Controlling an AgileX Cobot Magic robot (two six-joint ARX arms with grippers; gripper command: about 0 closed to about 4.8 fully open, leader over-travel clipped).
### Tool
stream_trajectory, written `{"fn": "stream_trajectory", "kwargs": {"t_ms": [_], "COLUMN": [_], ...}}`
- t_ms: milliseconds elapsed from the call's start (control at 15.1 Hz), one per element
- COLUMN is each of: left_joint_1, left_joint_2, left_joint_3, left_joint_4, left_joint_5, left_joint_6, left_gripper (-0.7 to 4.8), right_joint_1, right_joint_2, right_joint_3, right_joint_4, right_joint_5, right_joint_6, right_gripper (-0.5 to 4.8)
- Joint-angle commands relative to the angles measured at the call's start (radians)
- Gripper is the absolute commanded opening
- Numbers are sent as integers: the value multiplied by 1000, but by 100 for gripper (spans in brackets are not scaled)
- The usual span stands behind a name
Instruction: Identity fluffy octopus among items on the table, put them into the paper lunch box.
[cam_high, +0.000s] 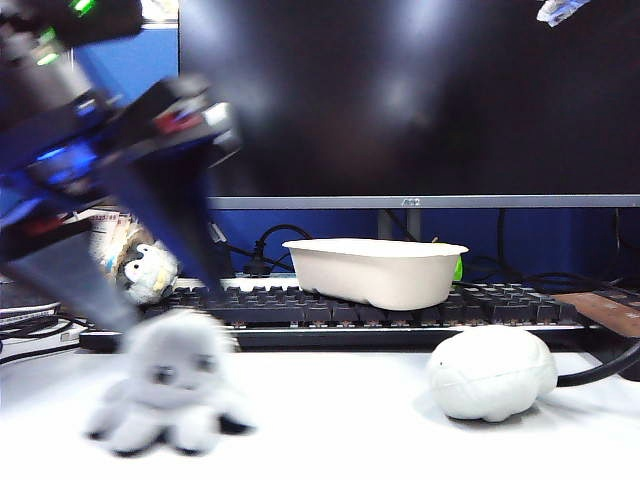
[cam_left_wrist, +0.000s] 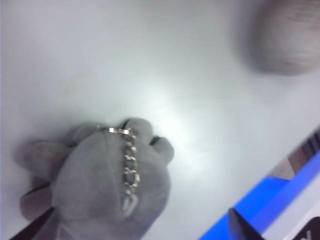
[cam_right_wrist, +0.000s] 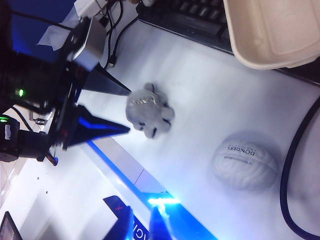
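A: Exterior view, biggest first: table (cam_high: 340, 420), box (cam_high: 375, 270) at centre on the keyboard (cam_high: 400, 305), octopus (cam_high: 170, 385) lower left.

B: Left gripper (cam_high: 150, 270) spread wide just above it, empty. Right gripper (cam_right_wrist: 141, 226) barely shows; cannot tell.

A: Risk?

B: Fingers could pinch only the chain (cam_left_wrist: 129, 167), so it slips.

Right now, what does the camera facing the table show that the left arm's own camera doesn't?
Only the table camera: the paper lunch box resting on a keyboard, and a monitor.
Only the left arm camera: a metal chain on the octopus's head.
Both: the fluffy octopus and a white brain-shaped ball on the table.
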Motion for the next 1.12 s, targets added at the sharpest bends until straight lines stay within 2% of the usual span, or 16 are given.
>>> {"fn": "stream_trajectory", "kwargs": {"t_ms": [66,198,529,925,991,1124], "left_joint_1": [-32,-32,-33,-33,-33,-33], "left_joint_2": [0,21,155,159,159,159], "left_joint_3": [2,2,2,2,2,2], "left_joint_4": [26,12,22,95,105,112], "left_joint_5": [-92,-110,-118,-108,-108,-108], "left_joint_6": [-8,-57,-64,-69,-69,-65], "left_gripper": [436,436,436,433,403,293], "right_joint_1": [1,1,1,1,1,1], "right_joint_2": [-4,-3,-3,-3,-3,-3], "right_joint_3": [4,4,4,4,4,4], "right_joint_4": [12,9,8,9,9,9], "right_joint_5": [-3,-2,-2,-2,-2,-2], "right_joint_6": [0,0,0,-3,-8,-8], "right_gripper": [54,54,54,54,54,54]}}
